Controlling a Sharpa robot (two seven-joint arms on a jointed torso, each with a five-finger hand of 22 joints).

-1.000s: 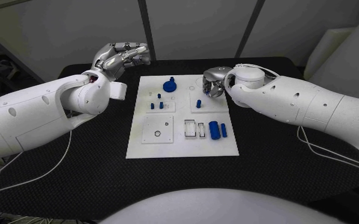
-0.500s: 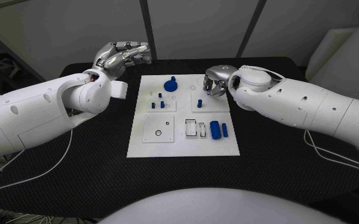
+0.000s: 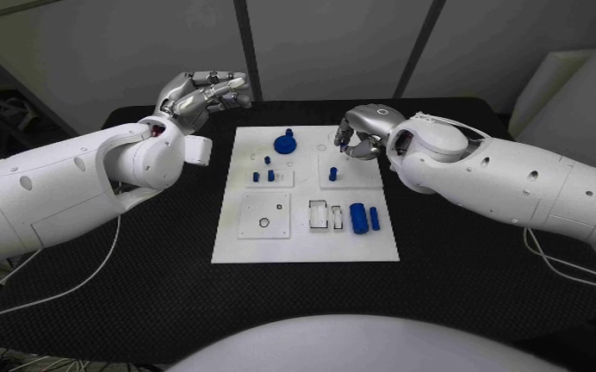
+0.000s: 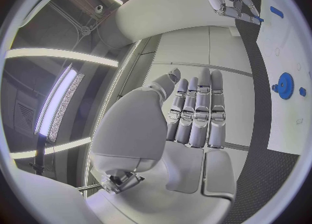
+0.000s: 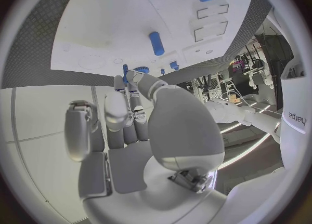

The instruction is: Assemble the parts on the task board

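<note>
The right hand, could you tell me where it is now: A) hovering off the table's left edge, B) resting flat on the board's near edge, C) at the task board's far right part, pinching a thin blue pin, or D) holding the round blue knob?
C: the right hand is at the far right part of the task board, and the right wrist view shows a thin blue pin at its fingertips.

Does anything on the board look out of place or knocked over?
Nothing stands out. The task board lies flat on the table, undamaged, and the blue parts stand or lie on it, none spilled onto the table.
</note>
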